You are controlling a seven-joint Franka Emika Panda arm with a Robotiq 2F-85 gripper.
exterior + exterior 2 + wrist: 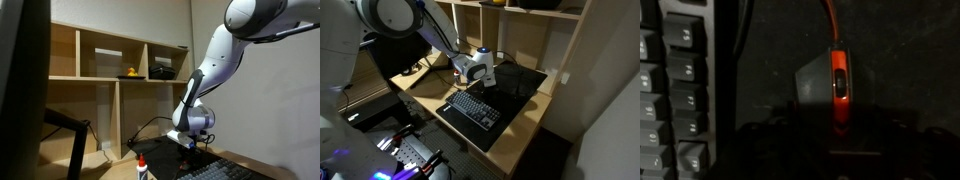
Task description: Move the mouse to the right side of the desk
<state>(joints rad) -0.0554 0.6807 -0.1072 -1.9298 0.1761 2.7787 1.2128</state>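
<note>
Item: mouse (818, 92), dark body with a red strip down its middle; it lies flat on the desk mat (525, 85), just beside the keyboard (472, 108) and parted from it by a narrow band of bare dark surface. Red cable (827, 15) leaves the mouse's front end and runs away from the claw, roughly parallel with the keyboard's edge. Item: claw (480, 80), on a white arm, lowered onto the desk mat beside the keyboard's long edge, directly over the mouse. State: clenched, and in the wrist view its dark parts close about the mouse's rear end, though that picture is too dim to show the pads' contact plainly. In the second exterior view the mouse itself is hidden under the claw. Item: keyboard, black, keys in rows, lying flat; in the wrist view only its back rows show, along the picture's edge. Item: desk mat, wide and near-black, carrying keyboard, mouse and claw. Item: shelf unit (116, 112), light wood, open compartments, standing beyond the keyboard behind the arm. Item: yellow duck (129, 72), upright in an upper compartment of the shelf unit, above the keyboard's level. Item: small bottle (141, 168), white with a red cap, upright, near the keyboard's end in an exterior view.
</note>
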